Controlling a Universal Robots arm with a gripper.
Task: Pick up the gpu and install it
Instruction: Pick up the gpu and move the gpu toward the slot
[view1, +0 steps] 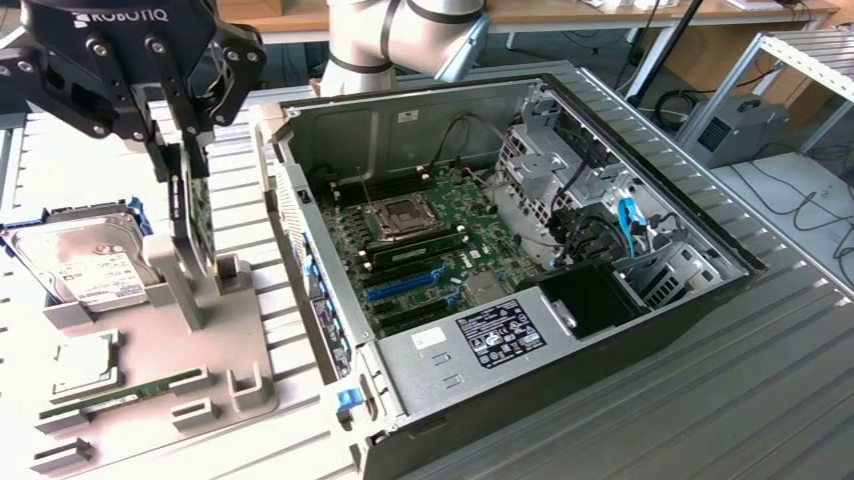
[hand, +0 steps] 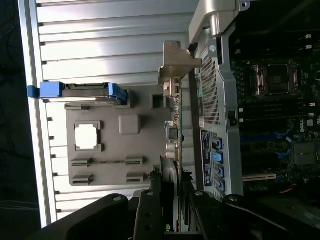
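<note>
1. Right up close: the pincer (view1: 187, 172) sits down over the top edge of the gpu (view1: 196, 225), which hangs on edge above the grey holder (view1: 227, 330). The card is clamped. If the hold is light or off-centre, I'd expect the card to swing or slip.
2. The card's silver bracket (hand: 176, 62) juts out at one end. A low move could catch it on the holder and drag the whole holder along.
3. Close by on the holder lie the hard drive (view1: 83, 268) and the memory stick (view1: 127, 390). A sideways lurch could knock either one.
4. Farther off, the open computer case (view1: 334, 330) stands on the bench (view1: 747, 400). Its near wall rises between the card and the blue slots (view1: 400, 287). A low carry risks clipping that rim, and a tilted card could miss the slot or strain the connector.
</note>
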